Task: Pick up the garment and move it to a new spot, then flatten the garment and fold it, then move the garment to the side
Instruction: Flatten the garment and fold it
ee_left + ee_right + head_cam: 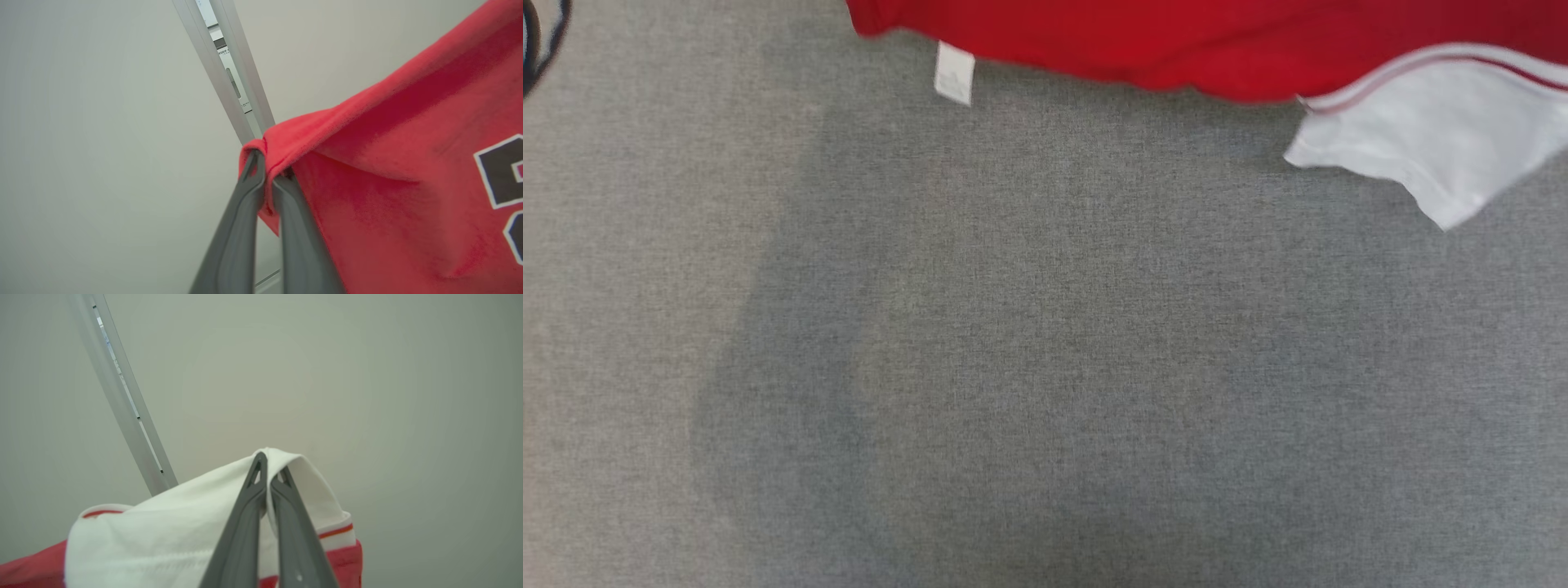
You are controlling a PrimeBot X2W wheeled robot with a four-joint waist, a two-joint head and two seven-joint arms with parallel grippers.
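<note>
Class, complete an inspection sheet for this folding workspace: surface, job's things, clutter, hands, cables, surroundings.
Surface: grey woven tabletop, shadowed centrally.
Job's things: red garment with white sleeve and white label, across the head view's top edge.
Clutter: nothing seen.
Hands: left hand shut on the garment's red edge; right hand shut on the white sleeve.
Cables: dark looped cord at the upper left corner, possibly a cable.
Surroundings: pale wall; grey metal frame.
</note>
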